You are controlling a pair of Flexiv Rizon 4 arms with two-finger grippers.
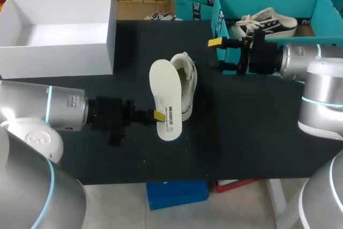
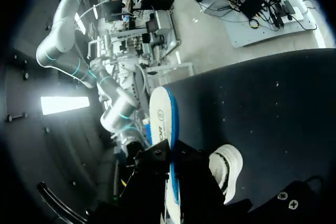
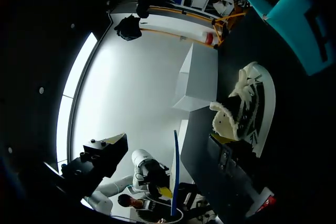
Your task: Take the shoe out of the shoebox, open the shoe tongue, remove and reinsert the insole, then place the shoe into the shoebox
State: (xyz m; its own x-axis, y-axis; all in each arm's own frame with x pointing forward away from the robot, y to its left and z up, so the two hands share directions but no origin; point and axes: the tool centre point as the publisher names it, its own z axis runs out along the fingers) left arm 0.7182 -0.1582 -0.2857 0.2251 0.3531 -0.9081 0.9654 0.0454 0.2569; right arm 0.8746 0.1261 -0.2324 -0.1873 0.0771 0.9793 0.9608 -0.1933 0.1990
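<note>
Status of task items, head view. The white shoebox (image 1: 59, 30) stands open at the 10 o'clock corner of the black table (image 1: 241, 132). The shoe (image 1: 186, 81) is out of the box and stands on its sole near the table's centre, opening upward.

The insole (image 1: 165, 100) is out of the shoe. It sits on the shoe's 9 o'clock side, its long axis running from 12 to 6 o'clock. Its edge overlaps the shoe in the picture; whether they touch cannot be determined.

The left gripper (image 1: 159, 115) comes in from 9 o'clock, and its claw is clamped narrowly on the insole near the 6 o'clock end. The left wrist view confirms this: the insole (image 2: 160, 124) runs out ahead from between the dark fingers, with the shoe (image 2: 227, 169) just beside them.

The right gripper (image 1: 217, 54) hangs at the shoe's 2 o'clock, apart from it. Its claw is wide and holds nothing. In the right wrist view, the shoe (image 3: 247, 108) lies ahead of it, with the shoebox (image 3: 199, 80) beyond.
</note>
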